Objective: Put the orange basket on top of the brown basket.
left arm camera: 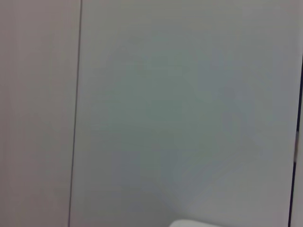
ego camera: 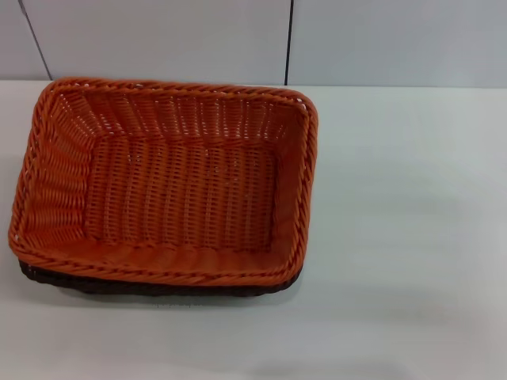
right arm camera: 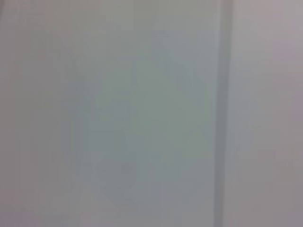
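Nearest me, a dark strip of the brown basket [ego camera: 158, 286] shows along the near edge, under the orange basket [ego camera: 170, 178], which sits nested on top of it on the left half of the white table [ego camera: 404, 237]. The pair's long axis runs left to right, so my left arm would be the nearer one. Neither of my grippers shows in any view; both wrist cameras face only blank wall panels, so I cannot tell their opening. I read no label or writing anywhere.
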